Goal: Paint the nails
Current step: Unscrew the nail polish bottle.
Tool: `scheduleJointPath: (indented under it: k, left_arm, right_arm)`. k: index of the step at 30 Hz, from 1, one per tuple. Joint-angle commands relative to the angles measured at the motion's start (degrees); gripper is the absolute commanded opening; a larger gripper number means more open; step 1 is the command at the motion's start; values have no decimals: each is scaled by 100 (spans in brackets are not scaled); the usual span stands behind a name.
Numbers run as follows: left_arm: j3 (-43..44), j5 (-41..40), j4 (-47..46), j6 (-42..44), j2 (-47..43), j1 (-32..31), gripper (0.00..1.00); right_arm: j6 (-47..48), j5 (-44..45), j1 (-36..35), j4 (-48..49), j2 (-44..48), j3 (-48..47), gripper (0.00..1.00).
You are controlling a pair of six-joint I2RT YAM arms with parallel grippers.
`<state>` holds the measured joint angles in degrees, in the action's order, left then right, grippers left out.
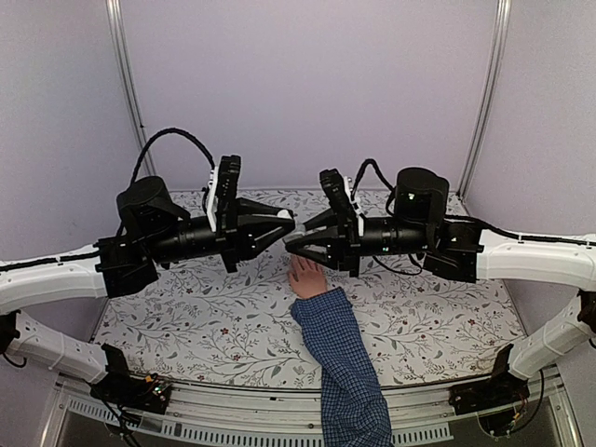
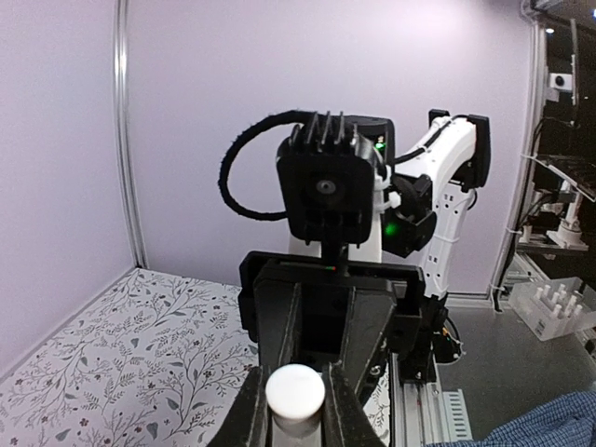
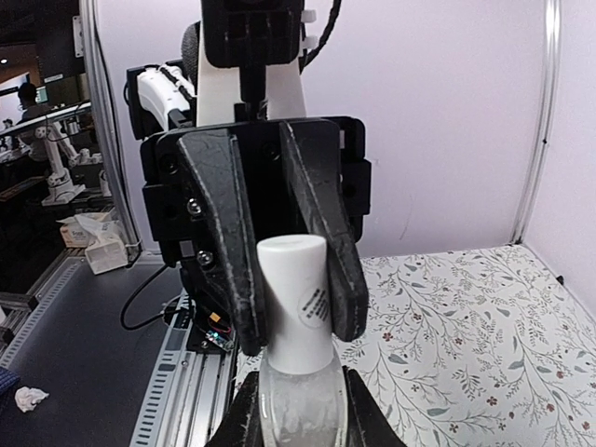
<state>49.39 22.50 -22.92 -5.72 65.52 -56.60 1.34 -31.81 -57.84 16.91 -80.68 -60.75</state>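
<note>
Lying beneath left jaws clamped on white cap [image 2: 296, 389], right jaws on bottle [image 3: 298, 402]: the nails [image 1: 300, 266].

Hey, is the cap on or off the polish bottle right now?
On: the white cap sits atop the clear bottle, with the left fingers clamped around it.

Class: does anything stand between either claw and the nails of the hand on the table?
Nothing visible does. The left claw, shut on the white cap, and the right claw, shut on the bottle, meet in the air high above the hand; the nails are too small to see.
</note>
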Motion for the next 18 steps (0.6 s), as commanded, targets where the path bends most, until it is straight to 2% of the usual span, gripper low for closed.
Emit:
scheduleJointPath:
  k: [1, 8, 18]
  left_arm:
    - [331, -895, 125, -121, 214, -67, 0]
    - [636, -1607, 527, -367, 519, -64, 0]
    - [493, -2224, 336, -655, 556, -70, 0]
  right_arm:
    - [-87, 1110, 10, 189, 147, 46, 0]
    - [31, 1548, 3, 223, 106, 33, 0]
    - [175, 2308, -41, 208, 40, 19, 0]
